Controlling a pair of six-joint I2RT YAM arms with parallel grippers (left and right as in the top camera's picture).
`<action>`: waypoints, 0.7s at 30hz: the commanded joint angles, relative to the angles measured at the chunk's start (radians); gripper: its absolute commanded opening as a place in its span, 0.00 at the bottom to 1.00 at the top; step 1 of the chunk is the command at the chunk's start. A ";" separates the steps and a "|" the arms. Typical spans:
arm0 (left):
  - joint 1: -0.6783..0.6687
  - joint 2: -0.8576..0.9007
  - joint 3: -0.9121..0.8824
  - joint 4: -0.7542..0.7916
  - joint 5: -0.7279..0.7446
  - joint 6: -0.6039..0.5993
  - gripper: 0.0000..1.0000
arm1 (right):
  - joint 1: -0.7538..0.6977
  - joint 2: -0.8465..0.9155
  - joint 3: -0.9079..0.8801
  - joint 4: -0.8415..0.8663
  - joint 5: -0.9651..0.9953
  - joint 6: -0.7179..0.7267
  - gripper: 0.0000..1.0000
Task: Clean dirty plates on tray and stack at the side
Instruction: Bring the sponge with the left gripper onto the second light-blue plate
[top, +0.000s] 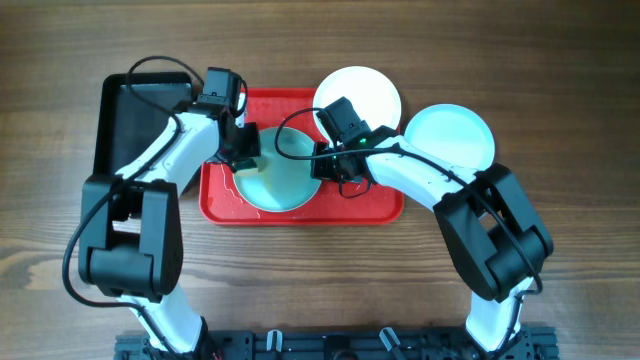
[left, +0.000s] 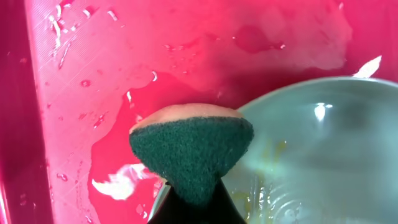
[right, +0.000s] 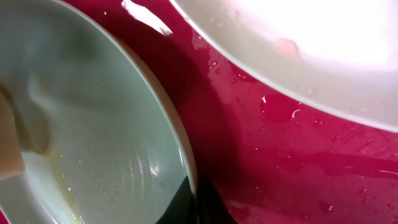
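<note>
Left wrist shows the mint plate wet, with yellowish smears

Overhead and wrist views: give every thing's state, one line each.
Round mint-blue plate on tray, wet, yellow-smeared.
Flat red plastic tray, wet.
Green-faced sponge, clamped in left gripper.
Right gripper, shut on that plate's rim.
Round cream-white plate, overlapping tray's far rim.
Second mint-blue plate, off the tray, beside it.
</note>
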 joint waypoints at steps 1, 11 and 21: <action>-0.047 0.071 -0.013 -0.040 0.038 0.101 0.04 | -0.002 0.018 0.025 0.008 0.002 0.017 0.05; -0.166 0.071 -0.071 -0.086 0.122 0.170 0.04 | -0.002 0.019 0.025 0.010 0.002 0.014 0.04; -0.154 0.071 -0.143 -0.050 0.092 0.074 0.04 | -0.002 0.019 0.025 0.013 -0.005 0.014 0.04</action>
